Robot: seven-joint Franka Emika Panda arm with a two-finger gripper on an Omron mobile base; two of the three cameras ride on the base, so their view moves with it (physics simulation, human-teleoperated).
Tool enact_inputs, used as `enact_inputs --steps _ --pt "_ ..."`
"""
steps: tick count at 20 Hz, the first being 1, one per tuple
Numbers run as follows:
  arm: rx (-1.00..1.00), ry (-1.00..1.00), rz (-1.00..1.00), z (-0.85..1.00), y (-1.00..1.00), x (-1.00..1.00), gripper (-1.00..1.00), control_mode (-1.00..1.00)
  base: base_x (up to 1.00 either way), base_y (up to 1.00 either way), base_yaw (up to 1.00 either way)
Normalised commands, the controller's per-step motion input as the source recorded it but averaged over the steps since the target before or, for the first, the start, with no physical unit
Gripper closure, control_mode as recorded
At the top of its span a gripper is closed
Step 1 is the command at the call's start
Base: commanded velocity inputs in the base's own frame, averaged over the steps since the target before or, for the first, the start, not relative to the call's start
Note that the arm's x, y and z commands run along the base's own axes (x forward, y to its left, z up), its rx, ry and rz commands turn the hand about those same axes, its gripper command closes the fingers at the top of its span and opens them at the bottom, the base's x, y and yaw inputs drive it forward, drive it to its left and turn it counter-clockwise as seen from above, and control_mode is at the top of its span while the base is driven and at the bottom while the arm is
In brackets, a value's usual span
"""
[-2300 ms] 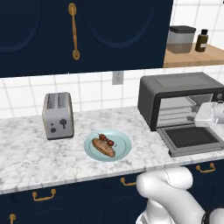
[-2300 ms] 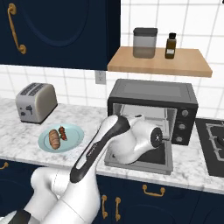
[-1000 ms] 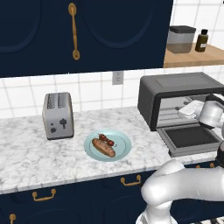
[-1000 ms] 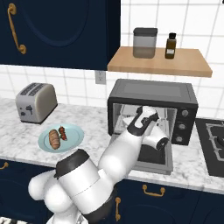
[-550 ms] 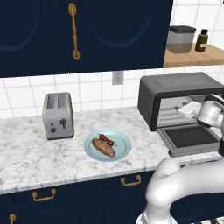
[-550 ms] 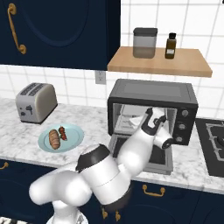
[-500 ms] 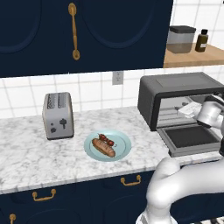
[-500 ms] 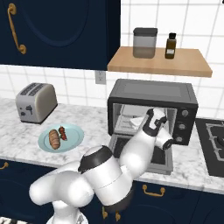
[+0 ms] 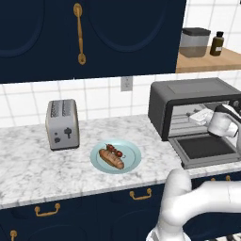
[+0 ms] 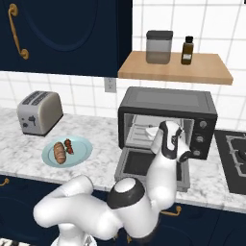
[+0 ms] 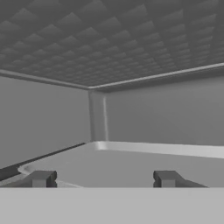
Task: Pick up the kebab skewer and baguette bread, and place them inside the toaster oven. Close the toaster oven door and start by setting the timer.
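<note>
The toaster oven [image 9: 188, 92] [image 10: 166, 101] stands at the right of the counter with its door [image 9: 207, 148] [image 10: 139, 166] folded down flat. My gripper [image 9: 200, 116] [image 10: 149, 130] [image 11: 103, 179] reaches into the oven's mouth, above the door. In the hand view its fingertips [image 11: 41, 178] stand apart with nothing between them, facing the oven's grey back wall and textured ceiling. The baguette bread [image 9: 111, 159] [image 10: 59, 152] and the kebab skewer [image 9: 114, 150] [image 10: 68, 145] lie side by side on a pale blue plate [image 9: 132, 162] [image 10: 79, 153], well left of the oven.
A silver two-slot toaster [image 9: 62, 124] [image 10: 39, 113] stands left of the plate. A wooden shelf [image 10: 173, 67] with a jar and a bottle hangs above the oven. A stove top [image 10: 235, 158] lies right of the oven. Dark cabinets hang overhead.
My wrist has shifted a little to the left at the oven's mouth and the arm's elbow has swung. The bread and skewer lie unmoved on the plate.
</note>
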Motion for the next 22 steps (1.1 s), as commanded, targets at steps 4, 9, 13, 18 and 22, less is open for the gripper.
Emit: enact_inputs --steps 4,9,13,18,22 --pt "0.00 0.00 -0.01 -0.06 0.00 0.08 -1.00 -1.00 0.00 0.00 0.00" --pt "0.00 0.00 -0.02 0.00 0.00 0.14 -1.00 -1.00 0.00 0.00 0.00" --pt "0.00 -0.03 -0.01 0.00 -0.01 0.08 -1.00 -1.00 0.00 0.00 0.00" --pt "0.00 -0.01 0.00 -0.03 -0.11 0.07 -1.00 -1.00 0.00 0.00 0.00" --pt "0.00 -0.03 0.00 0.06 -0.14 0.00 -1.00 -1.00 0.00 0.00 0.00"
